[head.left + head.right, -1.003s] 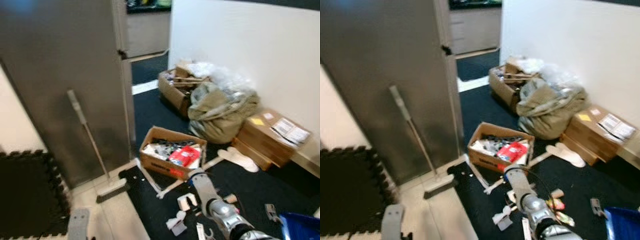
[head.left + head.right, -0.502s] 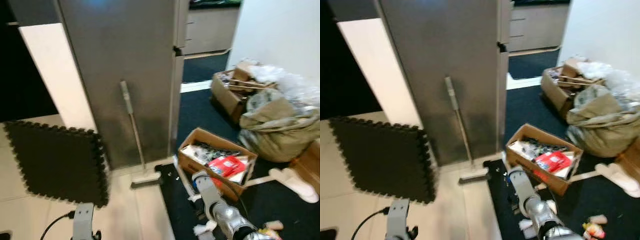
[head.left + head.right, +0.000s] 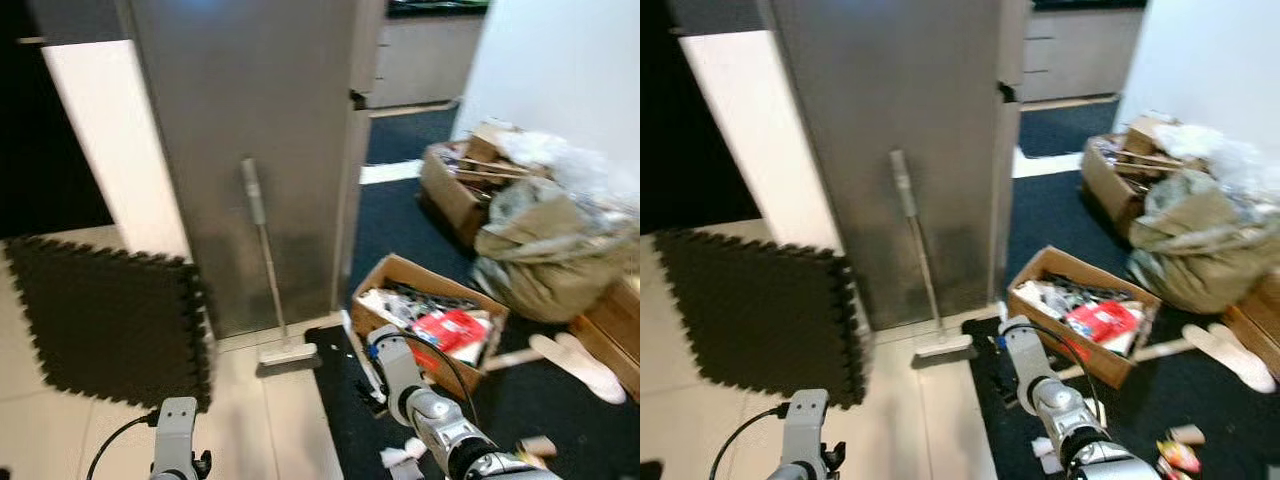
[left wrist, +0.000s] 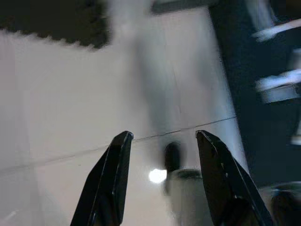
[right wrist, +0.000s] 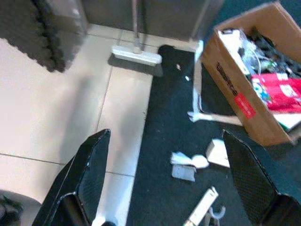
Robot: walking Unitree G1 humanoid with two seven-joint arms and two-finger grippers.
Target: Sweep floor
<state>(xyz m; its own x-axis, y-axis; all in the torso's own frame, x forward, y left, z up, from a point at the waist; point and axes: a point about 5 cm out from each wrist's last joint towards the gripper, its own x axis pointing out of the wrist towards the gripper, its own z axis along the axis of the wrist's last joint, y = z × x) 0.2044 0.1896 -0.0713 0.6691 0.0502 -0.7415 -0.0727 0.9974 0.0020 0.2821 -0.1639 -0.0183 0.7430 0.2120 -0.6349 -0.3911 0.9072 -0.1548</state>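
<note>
A broom (image 3: pixel 264 260) with a grey handle leans upright against the tall grey panel (image 3: pixel 250 110), its white head (image 5: pixel 136 55) resting on the pale tile floor (image 3: pixel 270 420) beside the dark carpet's edge. White paper scraps (image 5: pixel 188 161) lie on the dark carpet (image 5: pixel 164 117). My right gripper (image 5: pixel 165 136) hangs open above the tile and carpet border, short of the broom head, with nothing between its fingers. My right arm (image 3: pixel 405 390) reaches forward. My left gripper (image 4: pixel 164 136) is open over bare tile, and its arm (image 3: pixel 177 440) sits low on the left.
An open cardboard box (image 3: pixel 430 320) of clutter stands on the carpet right of the broom. Behind it are a stuffed olive bag (image 3: pixel 540 250), another box (image 3: pixel 455 185) and white slippers (image 3: pixel 580 365). A black foam mat (image 3: pixel 100 310) lies on the left.
The camera has swung left, so the foam mat came into view and the boxes slid right. The broom still leans on the panel. My right arm now points nearer the broom head.
</note>
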